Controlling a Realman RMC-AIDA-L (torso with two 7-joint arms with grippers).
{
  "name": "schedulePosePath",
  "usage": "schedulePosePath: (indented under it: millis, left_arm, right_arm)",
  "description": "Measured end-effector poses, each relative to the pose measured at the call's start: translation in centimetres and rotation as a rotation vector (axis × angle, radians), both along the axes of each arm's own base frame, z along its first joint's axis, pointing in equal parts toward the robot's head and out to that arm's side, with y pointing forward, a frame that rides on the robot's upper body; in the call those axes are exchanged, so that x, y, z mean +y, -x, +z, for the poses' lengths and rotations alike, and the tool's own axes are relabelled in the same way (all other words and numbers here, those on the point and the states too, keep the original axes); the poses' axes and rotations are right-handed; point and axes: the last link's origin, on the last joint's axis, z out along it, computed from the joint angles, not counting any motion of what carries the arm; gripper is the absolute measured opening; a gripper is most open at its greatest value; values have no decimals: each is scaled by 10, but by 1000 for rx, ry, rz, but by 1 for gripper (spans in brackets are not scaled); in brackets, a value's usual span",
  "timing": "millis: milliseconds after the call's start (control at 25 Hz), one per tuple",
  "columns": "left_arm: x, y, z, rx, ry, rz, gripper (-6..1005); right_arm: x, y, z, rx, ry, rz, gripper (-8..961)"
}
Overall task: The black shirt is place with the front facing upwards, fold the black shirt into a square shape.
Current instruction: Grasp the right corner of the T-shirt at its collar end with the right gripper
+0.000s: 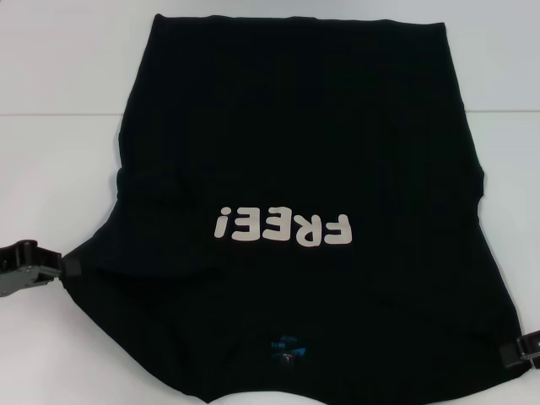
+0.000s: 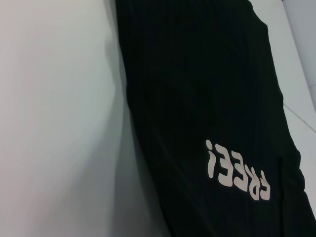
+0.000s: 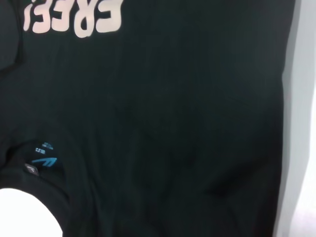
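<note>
Black shirt point(image 1: 295, 143) between both end effectors

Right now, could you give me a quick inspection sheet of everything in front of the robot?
Surface: white table, bare around the cloth.
Job's things: black shirt spread flat, front up, white "FREE!" lettering upside down from the head view; blue neck label at the near edge, hem at the far edge.
Clutter: nothing seen.
Hands: left hand at the shirt's left edge near the sleeve; right hand at the shirt's right near corner. The left pinches cloth; whether the right does is unclear.
Cables: nothing seen.
Surroundings: only tabletop, with a faint seam line running across it.
</note>
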Motion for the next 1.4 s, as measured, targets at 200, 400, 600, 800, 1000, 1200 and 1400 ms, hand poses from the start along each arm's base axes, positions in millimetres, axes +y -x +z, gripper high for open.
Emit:
schedulePosePath:
  millis: [200, 400, 600, 800, 1000, 1200, 1400]
  left_arm:
    - [-1, 0, -1, -3, 3, -1, 19]
    - [-2, 0, -1, -4, 4, 0, 19]
    - [-2, 1, -1, -4, 4, 1, 19]
    - [-2, 1, -1, -4, 4, 1, 19]
    - [-2, 0, -1, -6, 3, -1, 19]
    - [-2, 0, -1, -7, 2, -3, 19]
    - [-2, 0, -1, -9, 3, -4, 19]
  right_arm:
    - [0, -1, 0, -12, -2, 0, 802]
    - [1, 0, -1, -11, -1, 3, 802]
    - [1, 0, -2, -10, -1, 4, 801]
    - [1, 1, -3, -8, 1, 5, 799]
    - [2, 2, -5, -5, 2, 8, 797]
    - [2, 3, -6, -2, 5, 12, 795]
    - [2, 5, -10, 5, 11, 16, 793]
